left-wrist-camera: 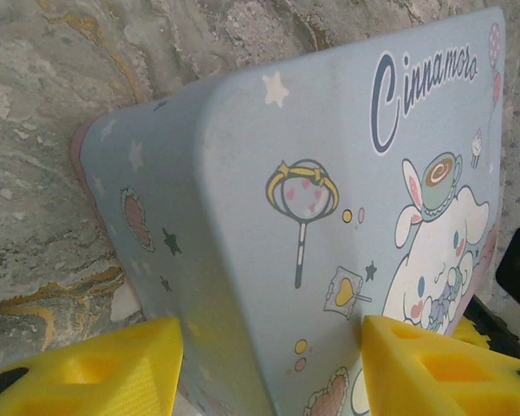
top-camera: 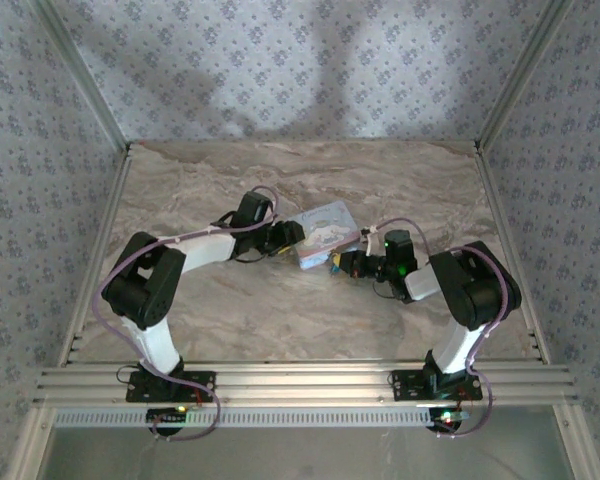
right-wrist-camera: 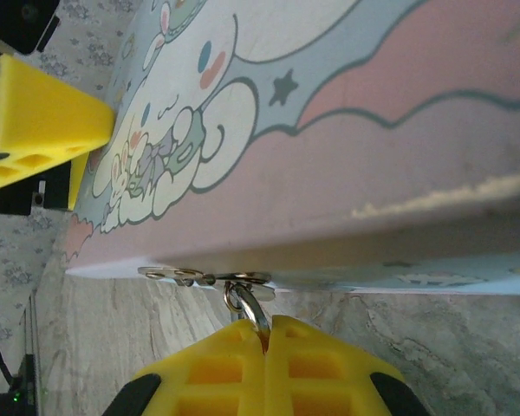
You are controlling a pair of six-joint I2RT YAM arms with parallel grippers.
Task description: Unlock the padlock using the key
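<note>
Rt tool (right-wrist-camera: 267,328): yellow fingers pressed together, pinching the padlock's shackle; only its silvery loop end sticks out. In rt wrist view the shackle's exposed end curves up toward 11 o'clock, just under the edge of the tin (right-wrist-camera: 347,130). At that end two flat rings (right-wrist-camera: 178,275) lie in a 9–3 line along the tin rim; touching or not, can't tell.

Padlock (top-camera: 333,262): dark bluish speck at the rt tool tip in top view, too small to read which way it points.

Tin sits mid-surface (top-camera: 280,320), long axis approx 8–2, picture lid up, contents hidden.

Lt tool (left-wrist-camera: 273,351) is at the tin's 9 o'clock end. Its fingers are wide apart, one each side of the tin's rounded edge; can't tell if they press it. The tin lies betw. the two tools.
</note>
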